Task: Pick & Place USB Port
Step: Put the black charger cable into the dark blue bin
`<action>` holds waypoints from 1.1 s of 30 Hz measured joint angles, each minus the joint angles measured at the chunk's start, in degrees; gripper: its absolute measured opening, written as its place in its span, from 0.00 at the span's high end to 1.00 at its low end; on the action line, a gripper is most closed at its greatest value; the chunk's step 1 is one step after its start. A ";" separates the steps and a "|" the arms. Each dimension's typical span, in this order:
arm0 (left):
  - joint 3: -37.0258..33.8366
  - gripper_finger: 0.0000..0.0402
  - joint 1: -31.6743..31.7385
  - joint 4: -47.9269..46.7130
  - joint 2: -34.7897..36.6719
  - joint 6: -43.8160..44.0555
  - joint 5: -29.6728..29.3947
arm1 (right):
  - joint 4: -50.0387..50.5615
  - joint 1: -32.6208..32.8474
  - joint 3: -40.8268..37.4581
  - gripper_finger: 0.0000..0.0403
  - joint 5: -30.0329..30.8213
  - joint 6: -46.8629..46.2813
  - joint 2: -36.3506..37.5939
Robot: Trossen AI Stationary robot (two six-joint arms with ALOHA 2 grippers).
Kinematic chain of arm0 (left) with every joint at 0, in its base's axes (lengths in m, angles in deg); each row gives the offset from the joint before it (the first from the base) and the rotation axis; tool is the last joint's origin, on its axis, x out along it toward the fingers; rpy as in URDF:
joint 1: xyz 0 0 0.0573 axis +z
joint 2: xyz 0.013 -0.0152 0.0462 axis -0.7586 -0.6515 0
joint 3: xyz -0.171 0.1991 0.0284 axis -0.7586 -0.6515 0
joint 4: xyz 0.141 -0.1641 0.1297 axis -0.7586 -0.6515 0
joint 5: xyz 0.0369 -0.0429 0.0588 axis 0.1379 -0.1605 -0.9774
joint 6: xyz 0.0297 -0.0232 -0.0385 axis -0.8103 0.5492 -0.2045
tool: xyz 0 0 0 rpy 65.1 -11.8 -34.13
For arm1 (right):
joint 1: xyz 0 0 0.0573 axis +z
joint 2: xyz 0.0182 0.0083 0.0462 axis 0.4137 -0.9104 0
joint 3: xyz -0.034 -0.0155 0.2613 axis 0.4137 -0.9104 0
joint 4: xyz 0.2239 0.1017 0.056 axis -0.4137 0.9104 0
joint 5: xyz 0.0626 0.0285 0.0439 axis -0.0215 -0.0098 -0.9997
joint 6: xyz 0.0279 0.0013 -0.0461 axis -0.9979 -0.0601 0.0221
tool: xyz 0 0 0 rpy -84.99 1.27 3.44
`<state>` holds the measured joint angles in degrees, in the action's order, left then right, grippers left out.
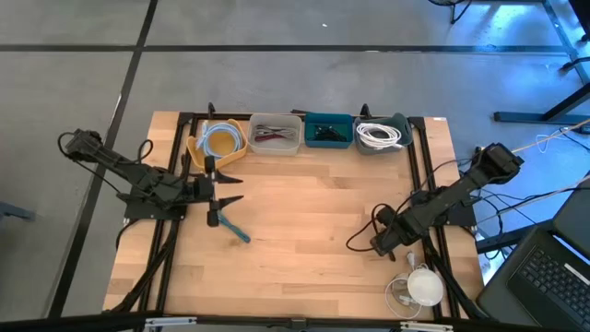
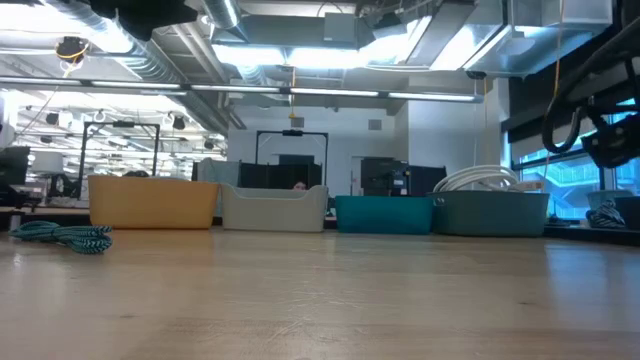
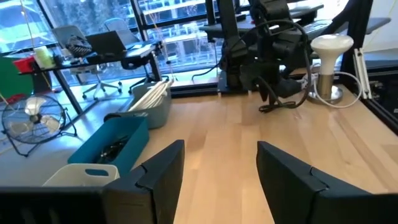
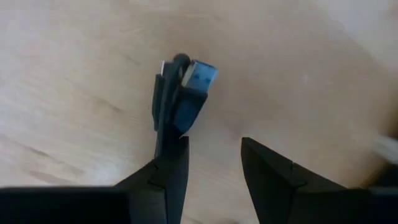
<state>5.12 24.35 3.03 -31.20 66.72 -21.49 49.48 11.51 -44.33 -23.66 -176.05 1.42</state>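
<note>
we see our right gripper point(image 4: 214, 163) low near the pale wooden desk's point(image 1: 304, 221) right edge, fingers parted, beside a blue-tipped black usb plug point(image 4: 186, 93). our left gripper point(image 1: 230, 188), released and empty, waits near the left edge.

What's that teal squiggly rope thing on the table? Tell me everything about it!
The teal cable is a bundled cord, woven-looking in teal with darker flecks, coiled into a loose bunch. It lies flat on the wooden table, towards its left side, in front of the yellow bin. The left pincer is open high above the table, and from above one end seems to reach its dark fingers; they do not touch. Nothing grips the cable.
</note>
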 joint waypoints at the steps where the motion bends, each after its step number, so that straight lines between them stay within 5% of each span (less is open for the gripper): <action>1: -0.02 0.52 0.00 0.00 0.00 -0.16 0.08 | -1.82 0.00 -0.55 0.63 0.00 0.01 0.00; 11: 0.00 0.53 0.02 0.00 0.00 -0.19 0.13 | 5.98 0.72 3.37 0.63 0.88 0.60 0.00; 33: 0.00 0.53 0.02 0.00 0.00 -0.19 0.24 | -3.74 5.92 3.55 0.63 8.24 -4.66 -0.02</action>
<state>5.13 24.37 3.03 -31.20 66.53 -21.25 45.74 17.43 -40.78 -15.42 -180.71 1.40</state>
